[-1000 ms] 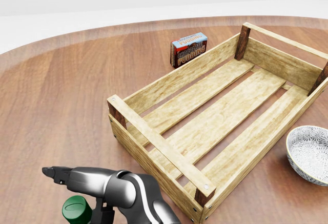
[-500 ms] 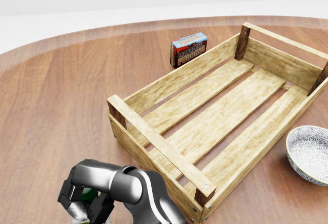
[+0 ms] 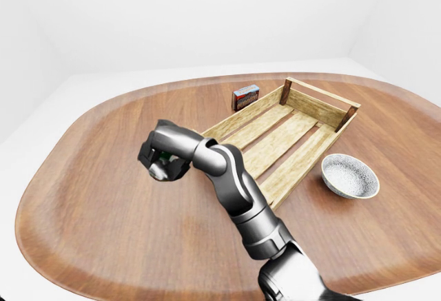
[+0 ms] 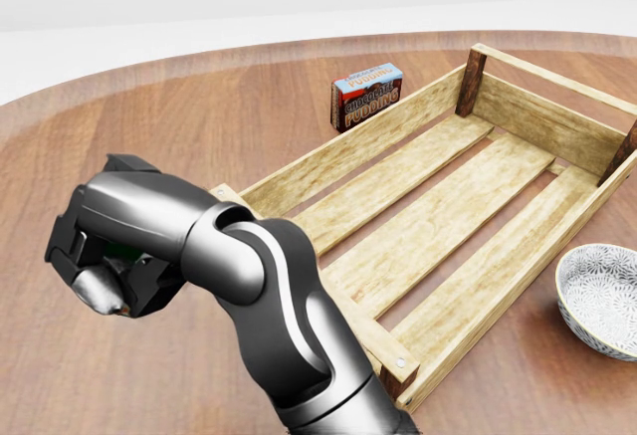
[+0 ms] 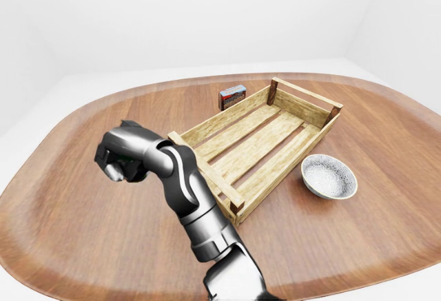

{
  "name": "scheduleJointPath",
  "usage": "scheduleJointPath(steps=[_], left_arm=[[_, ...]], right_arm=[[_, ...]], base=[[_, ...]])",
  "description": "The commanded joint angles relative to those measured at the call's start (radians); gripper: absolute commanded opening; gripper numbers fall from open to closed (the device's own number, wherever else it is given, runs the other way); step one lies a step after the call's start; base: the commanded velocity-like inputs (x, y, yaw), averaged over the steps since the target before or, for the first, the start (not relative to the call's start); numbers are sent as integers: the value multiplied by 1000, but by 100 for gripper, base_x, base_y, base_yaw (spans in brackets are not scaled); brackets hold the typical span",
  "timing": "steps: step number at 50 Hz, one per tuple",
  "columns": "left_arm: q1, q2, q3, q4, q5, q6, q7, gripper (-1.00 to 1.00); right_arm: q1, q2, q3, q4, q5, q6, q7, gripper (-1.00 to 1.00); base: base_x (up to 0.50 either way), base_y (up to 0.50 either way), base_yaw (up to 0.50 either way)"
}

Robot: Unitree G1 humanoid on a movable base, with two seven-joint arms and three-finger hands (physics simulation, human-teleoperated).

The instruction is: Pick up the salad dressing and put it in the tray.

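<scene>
The salad dressing bottle (image 4: 121, 252) is almost wholly hidden inside my right hand (image 4: 109, 268); only a sliver of its dark green cap shows between the fingers, and part of its white body below them. The hand is shut on the bottle and held above the wooden tabletop, to the left of the tray in the head view. The tray (image 4: 338, 156) is a slatted wooden crate that runs from the middle of the view to the upper right, and nothing lies in it. Its near left corner post sits just behind my forearm. My left hand does not show in any view.
A chocolate pudding box (image 4: 366, 95) stands just beyond the tray's long left wall. A patterned white bowl (image 4: 602, 296) sits to the right of the tray. The round wooden table (image 3: 103, 211) spreads wide on all sides.
The hand closed round the green-capped bottle near the bottom edge of the head view, then rose with it up and to the left. The tray, box and bowl stayed still.
</scene>
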Motion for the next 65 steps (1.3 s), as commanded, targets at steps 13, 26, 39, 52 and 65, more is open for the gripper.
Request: scheduleJointPath(steps=[13,26,39,52,65], left_arm=[[-1,-4,-1,-4,5,0,-4,100],[-2,-4,-1,-2,9,0,-7,100],[-1,-6,-8,-9,13,0,-5,100],[-2,-16,-16,-5,34,0,-16,100],[-5,-22,-24,1,52,0,-26,100]], right_arm=[[-336,-92,-120,-45,110,0,0,-100],[-292,-349,-207,29,186,0,0,-100],[-151,-493,-260,-142,170,0,0,-100],[-20,-615,-351,-146,220,0,0,-100],[-7,-754,-436,324,361,0,0,-100]], base=[[0,0,0],[0,0,0],[0,0,0],[0,0,0],[0,0,0]])
